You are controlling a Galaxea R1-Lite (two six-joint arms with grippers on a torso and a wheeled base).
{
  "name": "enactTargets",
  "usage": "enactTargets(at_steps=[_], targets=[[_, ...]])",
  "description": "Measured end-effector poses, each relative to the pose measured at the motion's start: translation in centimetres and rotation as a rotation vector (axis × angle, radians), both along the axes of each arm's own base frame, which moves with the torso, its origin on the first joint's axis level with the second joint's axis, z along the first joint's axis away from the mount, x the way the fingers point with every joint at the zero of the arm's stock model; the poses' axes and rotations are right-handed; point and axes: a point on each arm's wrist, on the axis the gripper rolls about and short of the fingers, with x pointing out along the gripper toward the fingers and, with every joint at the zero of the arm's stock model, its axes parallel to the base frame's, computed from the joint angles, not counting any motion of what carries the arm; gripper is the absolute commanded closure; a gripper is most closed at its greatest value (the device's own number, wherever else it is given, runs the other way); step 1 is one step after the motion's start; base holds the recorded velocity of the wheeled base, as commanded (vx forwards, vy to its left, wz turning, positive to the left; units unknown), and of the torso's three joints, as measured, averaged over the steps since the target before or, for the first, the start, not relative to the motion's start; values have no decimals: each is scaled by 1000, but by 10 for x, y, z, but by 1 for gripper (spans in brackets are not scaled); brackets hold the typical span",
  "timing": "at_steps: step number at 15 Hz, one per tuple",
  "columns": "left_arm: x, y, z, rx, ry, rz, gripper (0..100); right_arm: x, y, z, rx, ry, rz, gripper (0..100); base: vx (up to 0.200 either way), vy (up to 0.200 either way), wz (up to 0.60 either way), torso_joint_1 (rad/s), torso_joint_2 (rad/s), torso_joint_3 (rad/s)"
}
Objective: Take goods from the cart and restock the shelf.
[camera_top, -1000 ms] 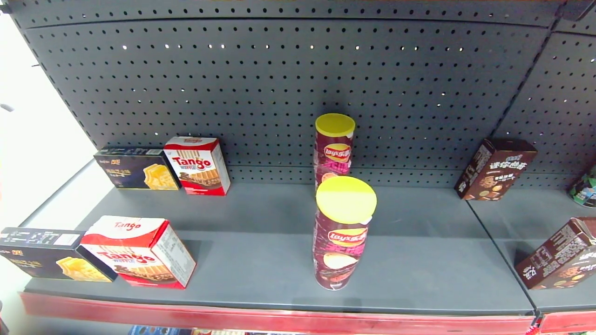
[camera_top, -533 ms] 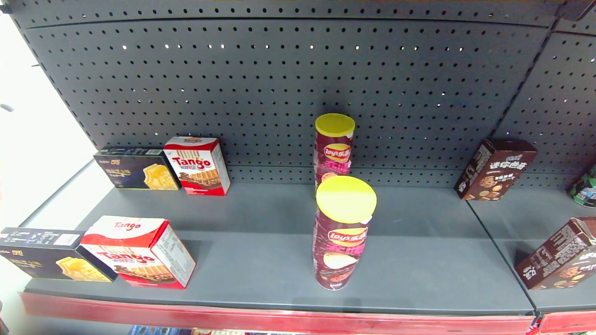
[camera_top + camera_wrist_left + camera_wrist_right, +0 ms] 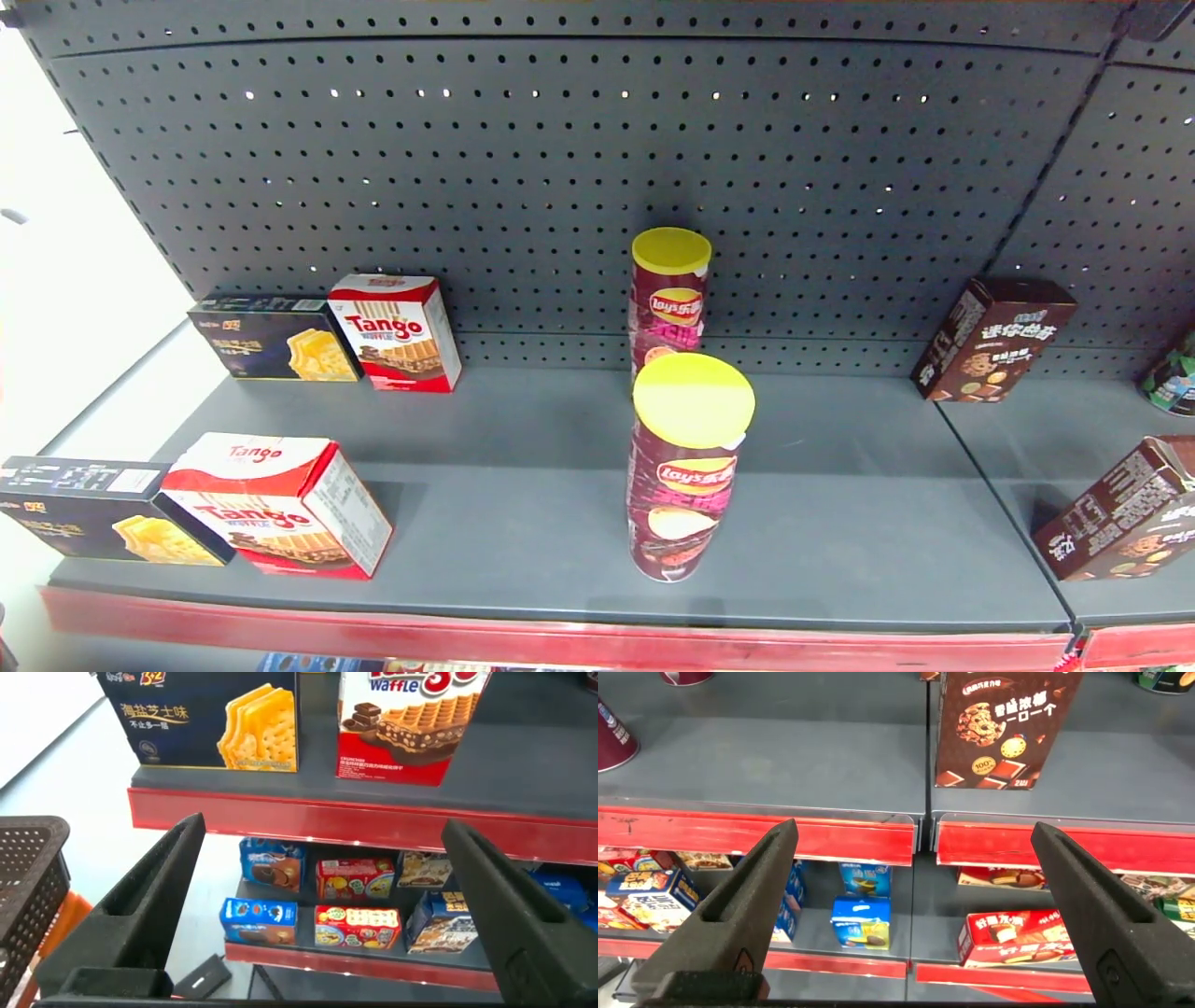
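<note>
The grey shelf (image 3: 523, 523) carries two maroon chip cans with yellow lids, one near the front (image 3: 688, 467) and one at the back (image 3: 669, 297). Red-and-white wafer boxes stand front left (image 3: 280, 509) and back left (image 3: 397, 331), each beside a dark cracker box (image 3: 103, 511) (image 3: 273, 338). My left gripper (image 3: 318, 915) is open and empty, below the shelf's red front edge (image 3: 374, 821), under a cracker box (image 3: 215, 719) and a wafer box (image 3: 411, 719). My right gripper (image 3: 920, 910) is open and empty, facing the red edge (image 3: 785, 826) below a brown cookie box (image 3: 1004, 728).
Brown cookie boxes stand at the back right (image 3: 994, 341) and on the neighbouring shelf section (image 3: 1116, 513). A lower shelf holds small snack boxes (image 3: 355, 905) (image 3: 859, 919). A dark wire basket (image 3: 28, 887) sits beside the left gripper. The perforated back panel (image 3: 560, 168) closes the shelf.
</note>
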Motion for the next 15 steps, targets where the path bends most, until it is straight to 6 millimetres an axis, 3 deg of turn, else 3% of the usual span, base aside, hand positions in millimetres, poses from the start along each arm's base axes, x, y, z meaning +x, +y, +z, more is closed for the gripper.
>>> enactTargets(at_steps=[7, 9, 15], targets=[[0, 0, 0, 2, 0, -2, 0, 0, 0, 0, 1, -1, 0, 0, 0, 0, 0, 0, 0, 0], [0, 0, 0, 1, 0, -3, 0, 0, 0, 0, 1, -1, 0, 0, 0, 0, -600, 5, 0, -2], [0, 0, 0, 1, 1, -3, 0, 0, 0, 0, 1, 0, 0, 0, 0, 0, 0, 0, 0, 0]])
